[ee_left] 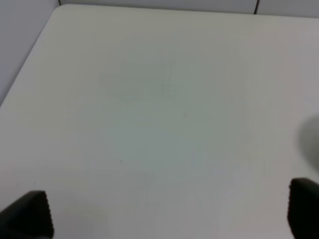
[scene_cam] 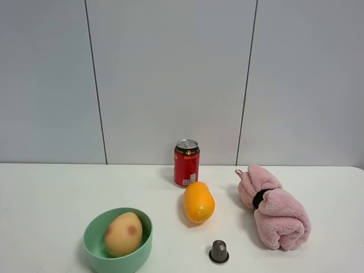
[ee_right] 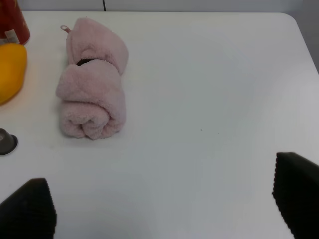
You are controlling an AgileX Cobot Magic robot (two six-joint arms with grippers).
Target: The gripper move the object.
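Tools: we see both black two-fingered tools, left tool (ee_left: 169, 214) and right tool (ee_right: 162, 204), spread wide, holding nothing.
Object: pale yellow-tan egg-shaped fruit (scene_cam: 123, 233) sits in the mint-green bowl (scene_cam: 94, 245) on the white surface (scene_cam: 51, 199), nearer our left arm.

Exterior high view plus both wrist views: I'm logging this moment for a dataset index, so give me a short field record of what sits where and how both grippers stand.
target fruit: pale yellow-tan fruit with reddish blush, lying inside the green bowl
other fruit: orange fruit, on the table in front of the red can
towel: rolled pink towel, right of the orange fruit
small item: dark capsule, near the front edge
left gripper: open, over bare white table
right gripper: open, holding nothing
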